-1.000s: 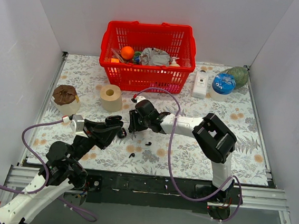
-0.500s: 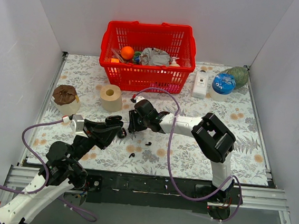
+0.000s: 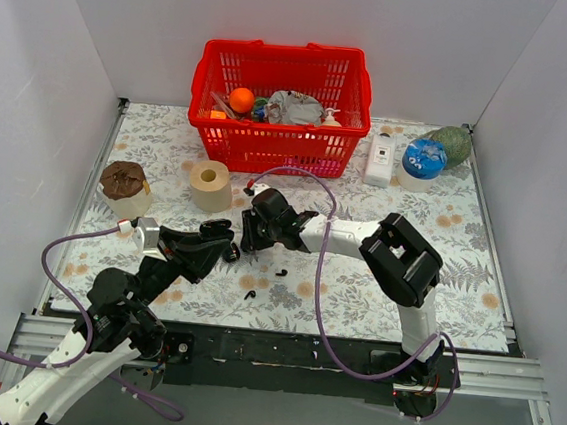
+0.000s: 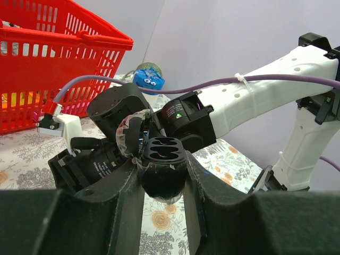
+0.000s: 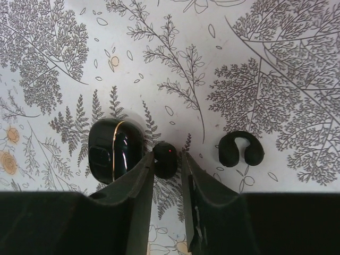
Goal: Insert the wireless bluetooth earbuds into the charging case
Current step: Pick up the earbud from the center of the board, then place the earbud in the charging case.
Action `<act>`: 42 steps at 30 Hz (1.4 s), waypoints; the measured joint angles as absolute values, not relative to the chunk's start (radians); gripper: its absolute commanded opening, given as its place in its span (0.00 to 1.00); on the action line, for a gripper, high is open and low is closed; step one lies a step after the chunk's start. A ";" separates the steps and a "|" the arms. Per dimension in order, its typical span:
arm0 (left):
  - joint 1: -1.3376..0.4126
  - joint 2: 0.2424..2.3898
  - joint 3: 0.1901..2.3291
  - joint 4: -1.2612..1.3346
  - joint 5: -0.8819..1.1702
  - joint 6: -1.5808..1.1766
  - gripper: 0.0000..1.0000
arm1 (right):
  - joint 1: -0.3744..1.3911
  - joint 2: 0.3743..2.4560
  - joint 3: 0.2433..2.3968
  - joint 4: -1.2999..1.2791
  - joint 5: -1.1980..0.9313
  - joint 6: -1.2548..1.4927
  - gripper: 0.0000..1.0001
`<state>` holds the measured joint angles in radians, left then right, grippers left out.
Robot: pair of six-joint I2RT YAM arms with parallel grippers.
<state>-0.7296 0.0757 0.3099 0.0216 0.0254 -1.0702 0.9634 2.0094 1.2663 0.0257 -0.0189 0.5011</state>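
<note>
My left gripper is shut on the charging case, a black oval held above the mat with its two empty sockets showing. In the top view it sits just left of my right gripper. In the right wrist view my right gripper is open and points down at the mat. Its narrow jaws straddle a tiny black earbud with a red light. A second, C-shaped black earbud lies to the right. A glossy black oval with a gold line shows beside the left fingertip.
A red basket with several items stands at the back. A tan tape roll and a brown-topped cup are on the left. A white bottle, a blue-lidded jar and a green ball are at the back right. Small black pieces lie on the mat.
My right gripper's jaws have narrowed, and that arm has edged slightly left. The left arm and the case have stayed still.
</note>
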 measured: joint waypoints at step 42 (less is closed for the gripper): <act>-0.729 0.791 0.413 0.671 0.693 -1.135 0.00 | 1.023 0.858 1.345 -0.680 -0.189 -0.010 0.01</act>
<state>-0.7292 0.7910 0.4126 0.6712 0.6933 -1.1351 1.0233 0.8581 1.3453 -0.6804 -0.1894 -0.0101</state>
